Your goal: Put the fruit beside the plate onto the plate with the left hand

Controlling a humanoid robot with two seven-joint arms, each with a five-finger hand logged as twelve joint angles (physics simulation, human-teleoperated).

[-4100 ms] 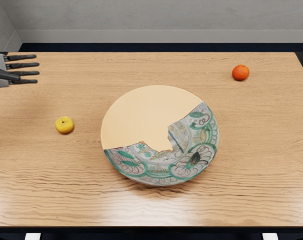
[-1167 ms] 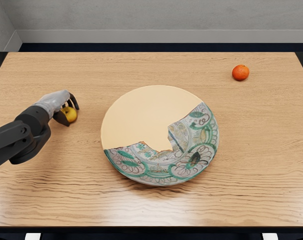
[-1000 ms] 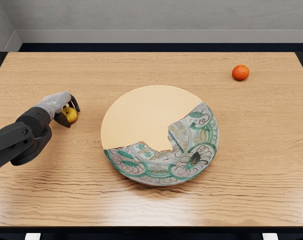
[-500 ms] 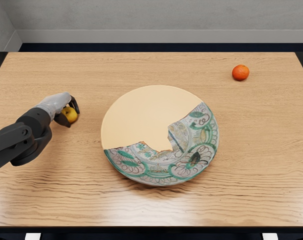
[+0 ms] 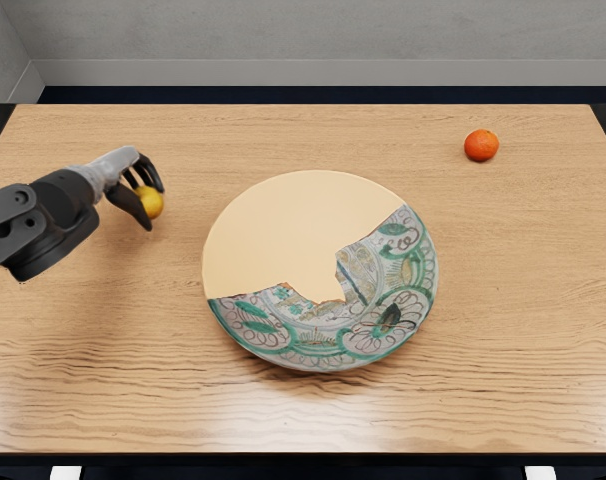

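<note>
The desk (image 5: 503, 330) is wide and flat, so anything you drop on it can roll a long way. That is the main hazard here.

The plate (image 5: 283, 230) sits at the middle of the desk. Its raised rim at 9 o'clock faces your approach. Carry the load across low and the knuckles or fruit may clip that rim and push the plate or knock the fruit loose. Let go too near the rim and the fruit may roll back off, so aim well inside the plain cream part.

Your left hand (image 5: 123, 180) comes in from the 9 o'clock edge of the view. Its fingers (image 5: 138, 205) are curled around the yellow fruit (image 5: 151, 201), which is near the plate at about its 10 o'clock. The grip looks shallow. The fruit shows beyond the dark fingertips and is not seated in the palm. A sudden swing toward 3 o'clock could squeeze this small round thing out. It seems to be off the desk, though one view cannot confirm that.

The orange fruit (image 5: 481, 145) lies well apart from the plate at its 1 o'clock. It is not your target, so leave it alone.

The right arm is not visible.
</note>
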